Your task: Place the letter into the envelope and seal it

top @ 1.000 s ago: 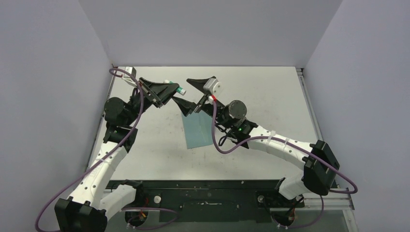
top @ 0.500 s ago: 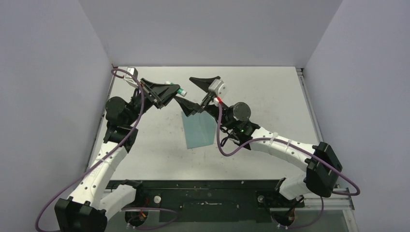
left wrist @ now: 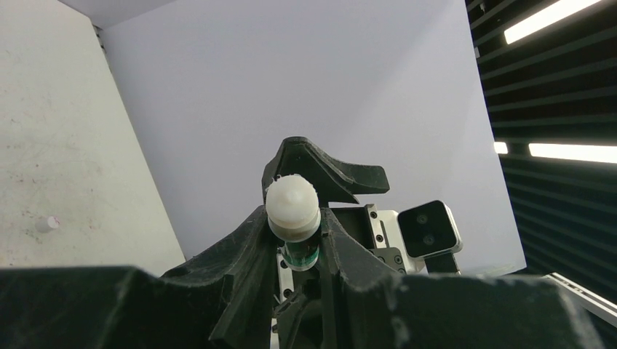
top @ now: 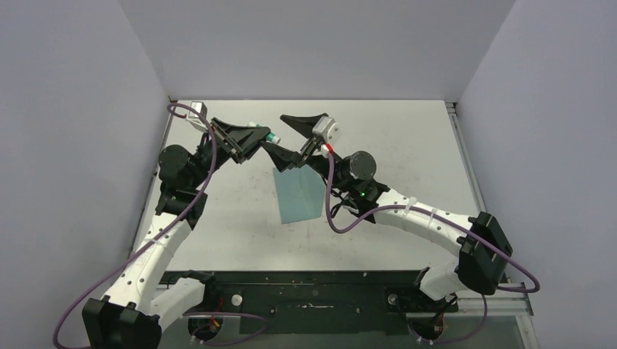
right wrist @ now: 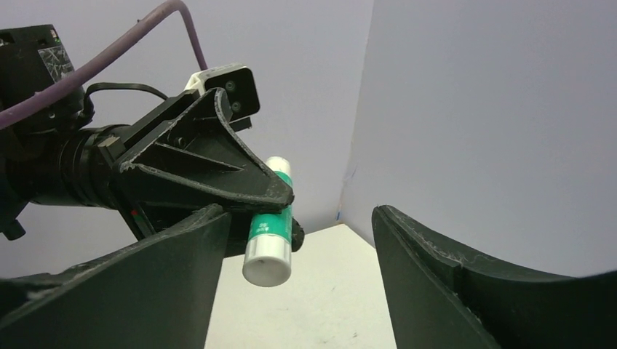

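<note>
STEP sealing prep | your left end effector (left wrist: 295,243) clamps the glue stick (right wrist: 270,227) aloft, 11 o'clock off the envelope (top: 298,195), flat mid-surface (top: 407,145) | your right end effector (right wrist: 298,218) gapes wide, flanking the stick's free end, likely to take it over | letter not visible

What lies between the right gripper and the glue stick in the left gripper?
Nothing: the right wrist view shows a bare gap between right gripper and glue stick, which the left gripper clamps.

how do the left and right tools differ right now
The left tool is shut on a glue stick; the right tool is open and empty. The left tool's jaws are narrow; the right tool's stand wide. Both hover above the table, facing each other.
</note>
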